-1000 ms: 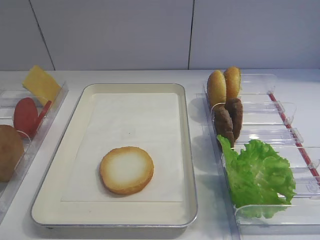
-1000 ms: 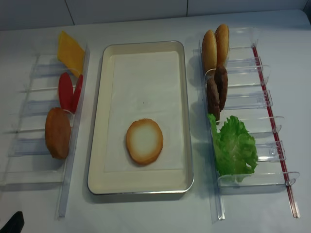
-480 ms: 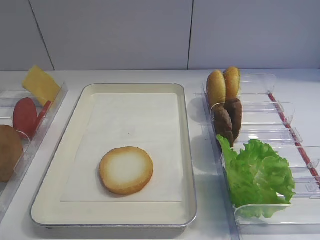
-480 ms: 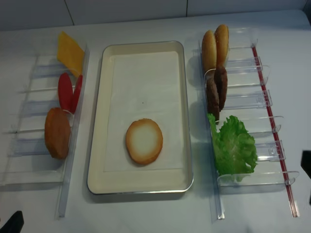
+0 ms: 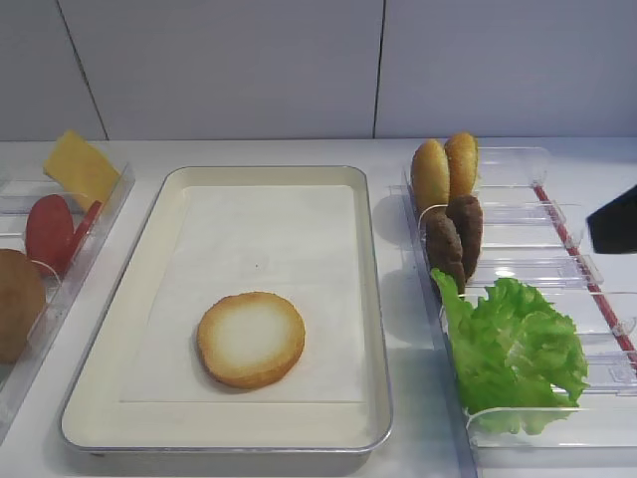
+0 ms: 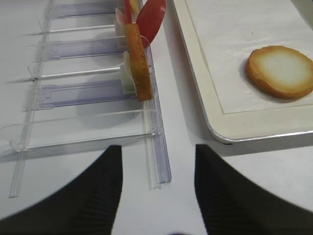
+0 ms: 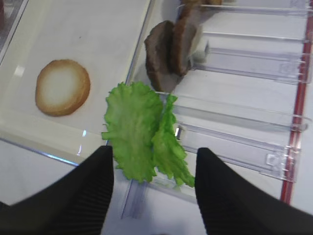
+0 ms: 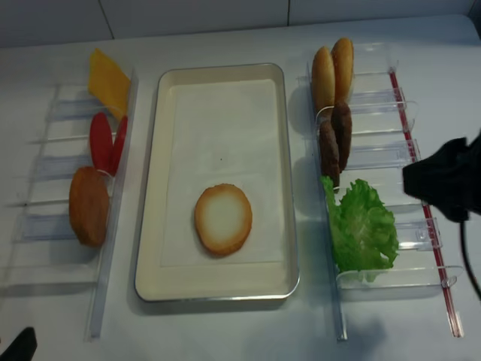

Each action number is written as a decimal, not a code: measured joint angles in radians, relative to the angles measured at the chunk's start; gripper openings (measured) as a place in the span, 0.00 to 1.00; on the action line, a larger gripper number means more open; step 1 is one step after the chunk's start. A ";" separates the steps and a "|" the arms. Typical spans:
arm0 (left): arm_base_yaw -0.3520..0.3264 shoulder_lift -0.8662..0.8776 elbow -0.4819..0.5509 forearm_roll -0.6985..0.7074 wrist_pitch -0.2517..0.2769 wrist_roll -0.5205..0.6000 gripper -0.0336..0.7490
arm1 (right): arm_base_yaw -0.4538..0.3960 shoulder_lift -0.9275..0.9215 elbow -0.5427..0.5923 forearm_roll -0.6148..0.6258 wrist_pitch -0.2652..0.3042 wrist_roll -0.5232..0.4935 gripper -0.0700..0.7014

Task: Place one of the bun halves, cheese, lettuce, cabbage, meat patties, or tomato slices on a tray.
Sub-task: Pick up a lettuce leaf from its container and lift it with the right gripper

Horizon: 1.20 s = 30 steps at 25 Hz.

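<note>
My right tool (image 7: 154,183) hangs over the near end of the right rack, its two dark fingers (image 7: 83,191) spread apart with nothing between them, the lettuce (image 7: 142,129) just beyond their tips. My left tool (image 6: 154,191) is likewise released, fingers parted above bare bench (image 6: 181,186) near the tray's front left corner.

The bench is plain white, and behind it stands a pale grey panelled wall (image 5: 249,70).

The tray (image 5: 119,329), cream with a metal rim and white paper lining, lies in the middle. One bun half (image 5: 251,339) lies on the tray's near part, pale cut face up, golden at the edge.

Right of the tray, in a clear rack (image 5: 557,428), the frilly green lettuce stands nearest, then two dark meat patties (image 5: 453,239) on edge, then two golden buns (image 5: 445,171).

Left of the tray stand another bun (image 5: 15,304), red tomato slices (image 5: 52,231) and, farthest, the yellow cheese (image 5: 82,167).
</note>
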 joint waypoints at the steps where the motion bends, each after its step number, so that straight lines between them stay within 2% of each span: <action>1: 0.000 0.000 0.000 0.000 0.000 0.000 0.48 | 0.045 0.024 -0.008 -0.013 -0.013 0.017 0.59; 4: 0.000 0.000 0.000 0.000 0.000 0.000 0.48 | 0.189 0.105 -0.032 -0.094 -0.052 0.108 0.59; 9: 0.000 0.000 0.000 0.000 0.000 0.000 0.48 | 0.429 0.256 -0.083 -0.313 -0.076 0.345 0.59; 13: 0.000 0.000 0.000 0.000 0.000 0.000 0.48 | 0.540 0.372 -0.128 -0.459 -0.079 0.478 0.59; 19: 0.000 0.000 0.000 0.000 0.000 0.000 0.48 | 0.577 0.516 -0.164 -0.492 -0.109 0.532 0.58; 22: 0.000 0.000 0.000 0.000 0.000 0.000 0.48 | 0.577 0.554 -0.164 -0.496 -0.115 0.560 0.44; 24: 0.000 0.000 0.000 0.000 0.000 0.000 0.48 | 0.577 0.563 -0.164 -0.496 -0.115 0.569 0.25; 25: 0.000 0.000 0.000 0.000 0.000 0.000 0.48 | 0.577 0.564 -0.171 -0.496 -0.112 0.573 0.20; 27: 0.000 0.000 0.000 0.000 0.000 0.000 0.48 | 0.577 0.565 -0.203 -0.490 -0.092 0.580 0.14; 30: 0.000 0.000 0.000 0.000 0.000 0.000 0.48 | 0.577 0.565 -0.296 -0.407 -0.071 0.555 0.14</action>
